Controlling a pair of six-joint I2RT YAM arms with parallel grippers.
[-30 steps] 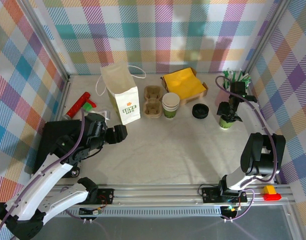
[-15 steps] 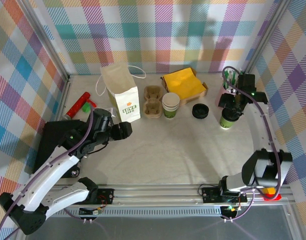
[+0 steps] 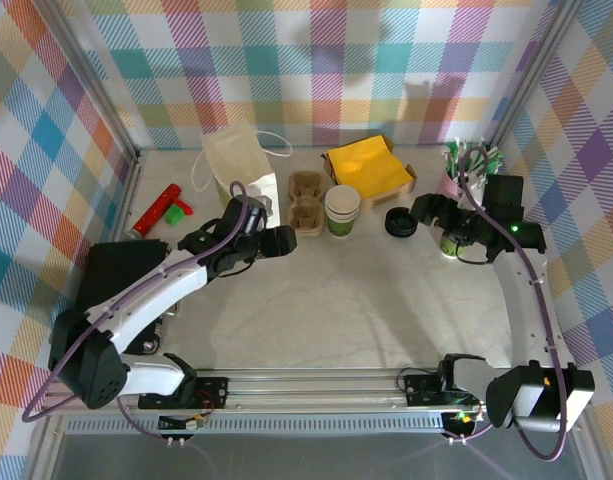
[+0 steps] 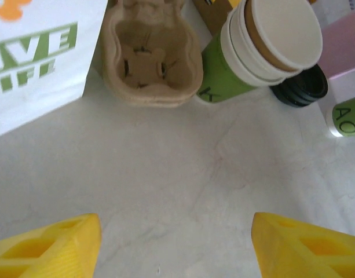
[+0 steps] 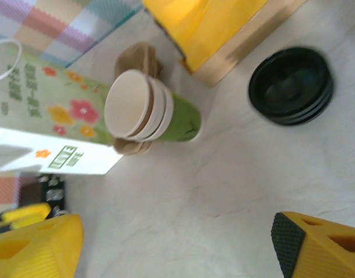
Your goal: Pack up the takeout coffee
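From above, the right arm (image 3: 524, 285) covers most of the coffee cup (image 3: 450, 243), leaving a green sliver. In the left wrist view the cup (its lettering cut short) runs off the right edge, and the stack of cups (image 4: 264, 49) hides part of the black lid (image 4: 302, 88).

You see a slightly glossy black plastic lid (image 3: 401, 222) at 3 o'clock from the matt paper cups (image 3: 342, 210); the carrier (image 3: 306, 203) is rough brown pulp, the table (image 3: 366, 300) smooth, stone-like.

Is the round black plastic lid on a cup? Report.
No, the round black plastic lid lies on the tabletop, apart from the stacked cream-and-green paper cups.
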